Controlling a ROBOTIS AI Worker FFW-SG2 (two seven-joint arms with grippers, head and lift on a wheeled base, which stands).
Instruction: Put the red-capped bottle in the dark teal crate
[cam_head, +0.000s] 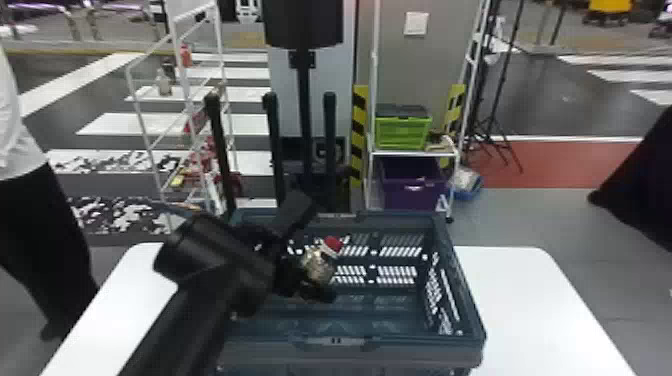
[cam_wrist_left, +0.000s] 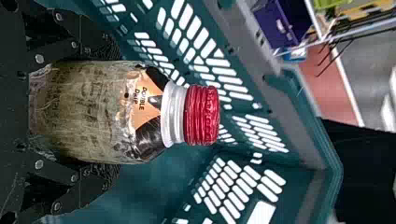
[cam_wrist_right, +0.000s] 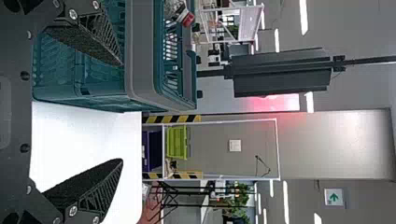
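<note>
My left gripper (cam_wrist_left: 114, 113) closed round bottle (cam_head: 318, 266), inside crate (cam_head: 425, 356); my right gripper (cam_wrist_right: 122, 112) wide open, empty. Grasp done; lowering, release left

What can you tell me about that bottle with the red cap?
The bottle looks like see-through plastic, murky yellow-green, with an orange and black label, a white collar and a ribbed red cap, which is on. It leans, cap end up. The robot's left jaws are closed on it from both sides. It is inside the crate; how deep, I can't tell.
</note>
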